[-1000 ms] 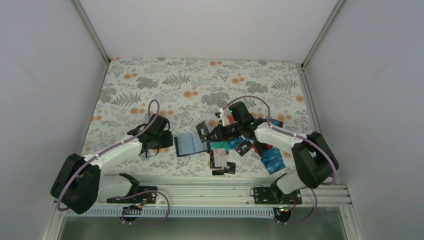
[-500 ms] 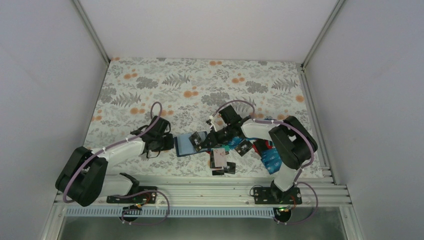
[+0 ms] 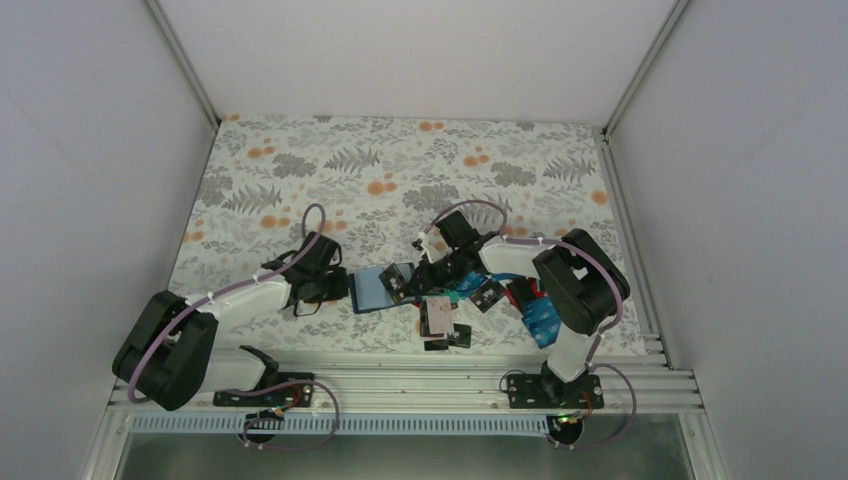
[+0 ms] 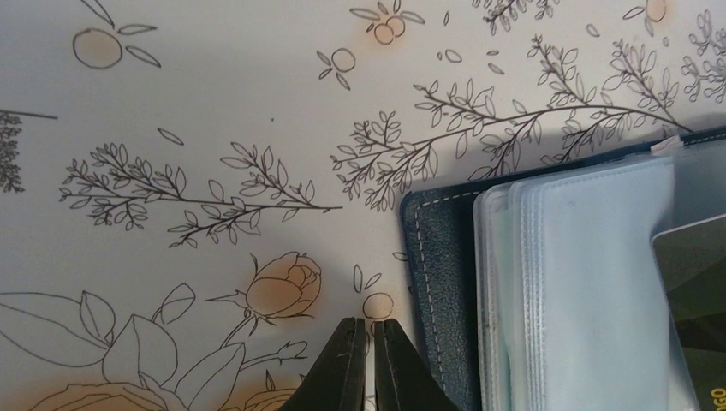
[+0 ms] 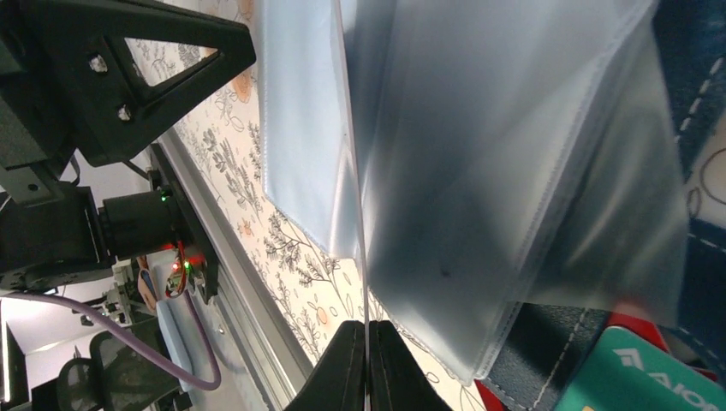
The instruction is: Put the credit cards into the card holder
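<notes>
Card holder (image 3: 368,290): lying open on floral table (image 3: 300,170), near centre, clear sleeves (image 4: 582,282) exposed. Left gripper (image 4: 364,355): fingers pressed together, nothing held, tips low over table just beside holder's left edge. Right gripper (image 5: 365,360): clamped on dark card (image 4: 693,282) (edge-on in its wrist view), card over sleeves. Remaining credit cards (image 3: 540,322): loose pile right of holder.

Open card holder (image 3: 368,291) beside cards (image 3: 437,316) (scattered)
</notes>
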